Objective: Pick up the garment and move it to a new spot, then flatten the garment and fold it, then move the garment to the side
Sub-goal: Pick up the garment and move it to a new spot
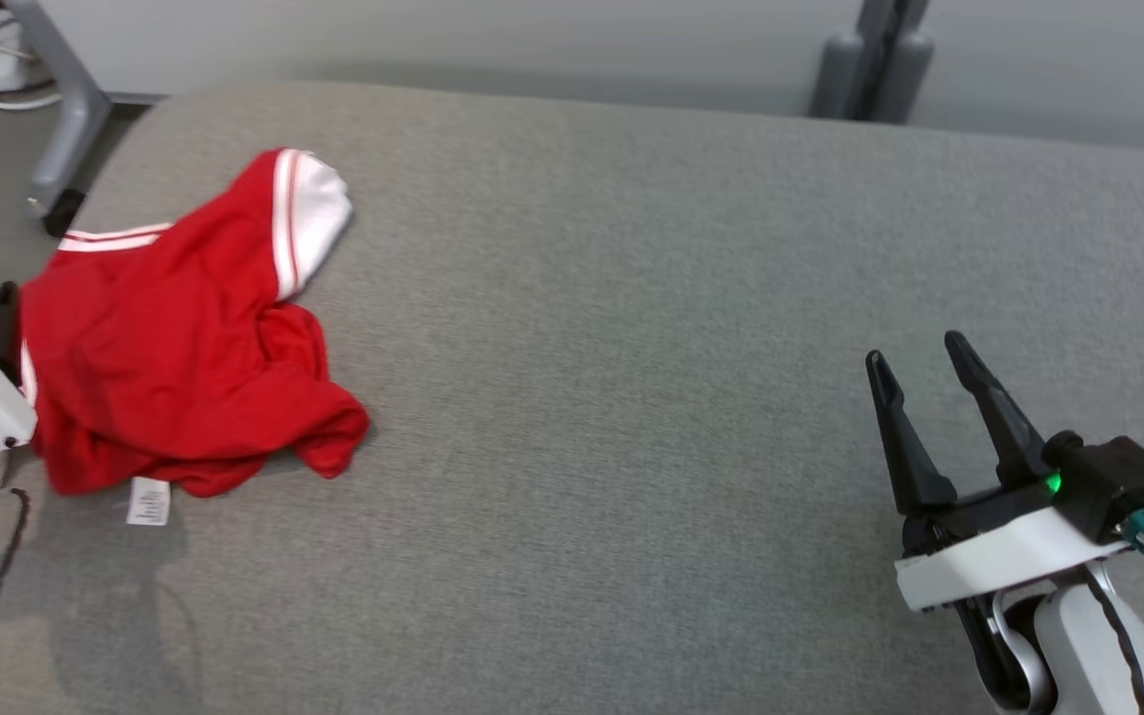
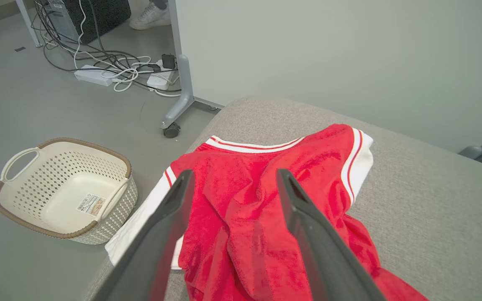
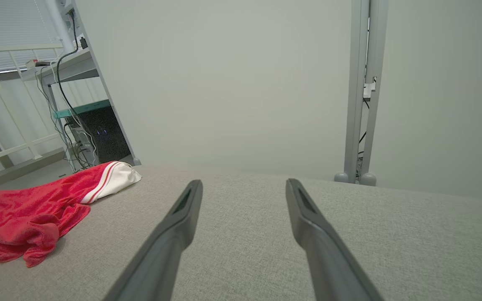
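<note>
A pale lattice basket [image 2: 117, 205] sits on the floor off to the left of the left gripper [image 2: 232, 177], whose two dark fingers stand wide apart and hold nothing as they point over the crumpled red garment [image 2: 245, 217]; their tips do not touch the cloth. The garment [image 1: 175, 348], red with white striped trim, lies bunched directly ahead of and beneath that gripper at the near-left end of the grey padded surface [image 1: 632, 348], one white edge appearing to spill past the surface's rim on the gripper's left, a care label [image 1: 148, 500] poking out on the near side. The pick-up is yet to be made, and it likely goes best if the left gripper lowers onto the raised ridge of folds between its fingers, closing on several layers rather than scraping at a flat single ply, then lifts straight up so the overhanging edge does not drag toward the basket. Far to the right, well apart from the cloth, the right gripper [image 1: 920, 357] hovers over bare padding, jaws spread wide and empty [image 3: 244, 184], the garment [image 3: 27, 209] lying off to its left, free to take the white-trimmed end
</note>
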